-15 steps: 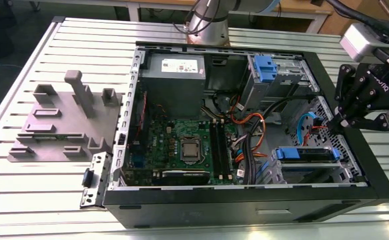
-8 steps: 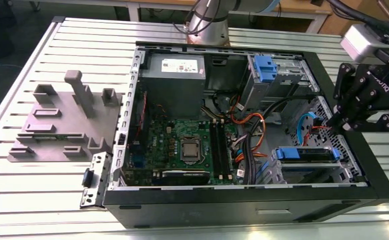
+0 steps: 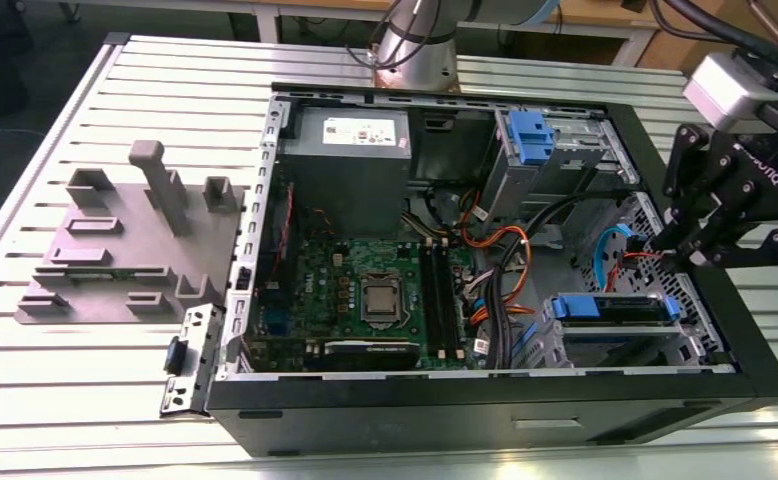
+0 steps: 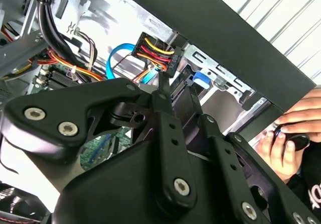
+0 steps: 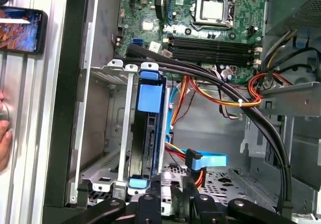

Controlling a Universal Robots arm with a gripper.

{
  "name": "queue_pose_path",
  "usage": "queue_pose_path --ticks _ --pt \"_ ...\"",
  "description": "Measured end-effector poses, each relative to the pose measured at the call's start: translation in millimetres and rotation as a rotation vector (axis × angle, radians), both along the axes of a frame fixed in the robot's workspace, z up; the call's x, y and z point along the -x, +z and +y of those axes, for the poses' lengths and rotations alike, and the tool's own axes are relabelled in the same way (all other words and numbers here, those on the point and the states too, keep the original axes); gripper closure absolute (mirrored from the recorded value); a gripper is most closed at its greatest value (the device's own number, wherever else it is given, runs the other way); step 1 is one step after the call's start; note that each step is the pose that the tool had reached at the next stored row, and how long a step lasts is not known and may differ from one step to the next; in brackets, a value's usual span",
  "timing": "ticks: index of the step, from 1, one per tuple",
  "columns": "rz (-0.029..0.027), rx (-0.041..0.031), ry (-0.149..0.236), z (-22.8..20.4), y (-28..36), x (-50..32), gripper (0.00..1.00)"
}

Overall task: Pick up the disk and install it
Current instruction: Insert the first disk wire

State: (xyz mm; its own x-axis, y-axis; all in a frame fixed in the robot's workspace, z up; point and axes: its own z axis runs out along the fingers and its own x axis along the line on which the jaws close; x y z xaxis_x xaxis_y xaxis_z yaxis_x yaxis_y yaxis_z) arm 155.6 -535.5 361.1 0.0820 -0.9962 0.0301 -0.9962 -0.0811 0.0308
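Disk (image 5: 149,133) seated on edge in the drive cage (image 5: 108,133) of the open case.
It is probably dense, rigid and shock-sensitive, so its blue rails (image 5: 150,97) look the safest hold. The gripper (image 3: 695,258) hovers just above the cage, partly open.

case (image 3: 496,415): black
motherboard (image 3: 349,270): green, with black slots
disk (image 5: 149,133): black, framed by blue rails
wires (image 5: 220,101): orange, red, yellow and black strands
flat cable (image 5: 208,159): bright blue
power box (image 3: 349,150): grey, white sticker
tabletop (image 3: 42,400): silvery, ribbed in parallel lines
holder block (image 3: 122,250): plain grey
hand (image 5: 186,189): black, silver screws
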Motion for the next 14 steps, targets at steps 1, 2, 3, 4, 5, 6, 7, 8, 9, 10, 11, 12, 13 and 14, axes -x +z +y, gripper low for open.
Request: queue_pose_path --ticks 1,2,3,4,5,6,7,8,9,10,11,12,13,14 --pt "0.0000 0.0000 0.004 0.2 -0.2 0.0 0.69" --pt "-0.0001 0.0004 0.005 0.8 -0.1 0.0 0.69" --pt "-0.0001 0.0004 0.004 2.5 -0.1 0.0 0.69" --pt "-0.0001 0.0005 0.005 5.0 -0.3 -0.1 0.69" --pt "-0.0001 0.0006 0.005 7.3 -0.4 -0.3 0.69" --pt "-0.0001 0.0008 0.005 9.1 -0.5 -0.7 0.69" --pt "0.0000 0.0017 0.005 10.5 -0.6 -1.1 0.69" --pt "0.0000 0.0046 0.005 11.5 -0.7 -1.6 0.69" --pt "0.0000 0.0106 0.005 12.0 -0.8 -2.1 0.69" --pt "0.0000 0.0184 0.005 12.3 -1.0 -2.7 0.69" --pt "0.0000 0.0282 0.005 12.7 -1.1 -3.3 0.69" --pt "0.0000 0.0375 0.005 13.1 -1.4 -3.9 0.69" --pt "0.0001 0.0472 0.005 13.7 -1.6 -4.3 0.69" --pt "0.0001 0.0597 0.005 14.6 -2.0 -4.8 0.69"
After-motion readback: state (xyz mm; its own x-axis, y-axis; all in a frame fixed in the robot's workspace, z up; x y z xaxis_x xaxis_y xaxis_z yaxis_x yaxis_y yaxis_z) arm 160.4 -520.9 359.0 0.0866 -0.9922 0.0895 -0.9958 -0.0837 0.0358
